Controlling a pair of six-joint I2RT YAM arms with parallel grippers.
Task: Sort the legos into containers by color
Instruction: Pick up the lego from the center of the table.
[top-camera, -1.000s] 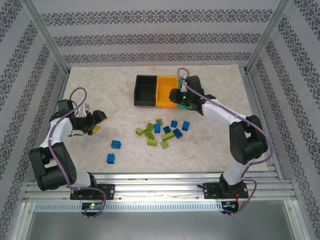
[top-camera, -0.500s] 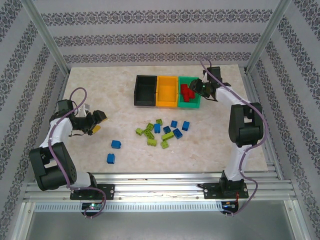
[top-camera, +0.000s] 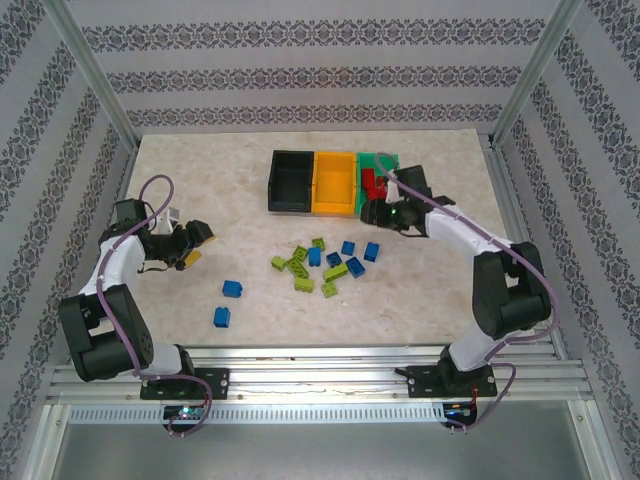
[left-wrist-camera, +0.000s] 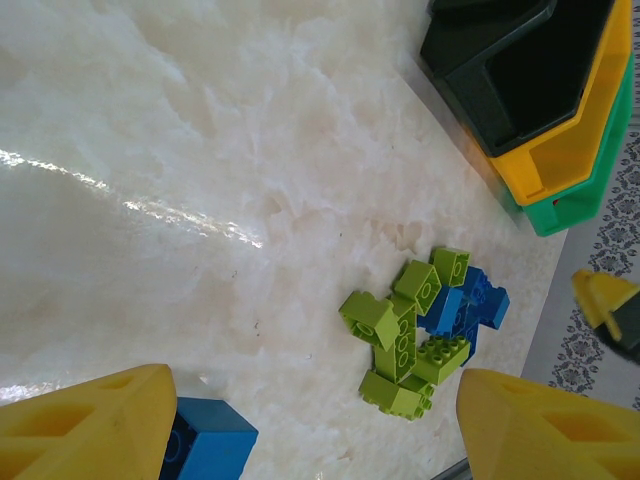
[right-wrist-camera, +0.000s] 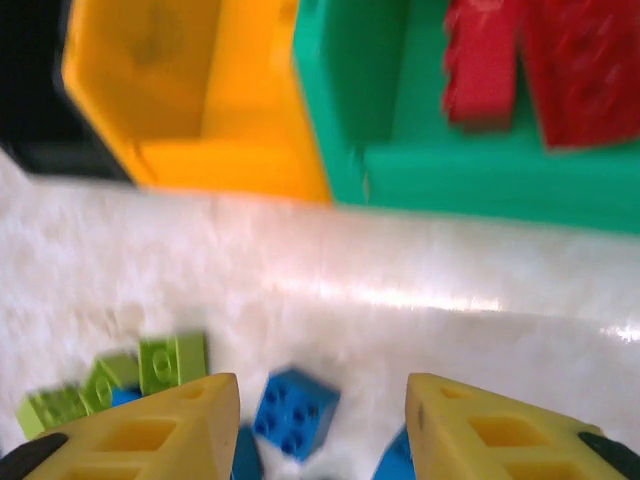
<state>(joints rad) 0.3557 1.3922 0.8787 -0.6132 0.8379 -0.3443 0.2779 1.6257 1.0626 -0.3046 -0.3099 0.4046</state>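
Sorting looks partway done: red studded plastic bricks (right-wrist-camera: 530, 70) lie in the green plastic bin (right-wrist-camera: 470, 185); blue & lime-green bricks (top-camera: 325, 262) sit loose on the marble-look table (top-camera: 430, 290), two blue ones (top-camera: 232, 289) nearer the left arm. Right tool (top-camera: 378, 212) hovers just in front of that bin, fingers apart, empty. Left tool (top-camera: 195, 246) also spread, holding nothing. Next, prob.: drop onto one blue brick, pinch it, carry to black bin (top-camera: 291, 181) or orange-yellow bin (top-camera: 334, 182).

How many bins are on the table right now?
3, in a row: black bin left, orange-yellow bin middle, green bin right, partly covered by the right arm.
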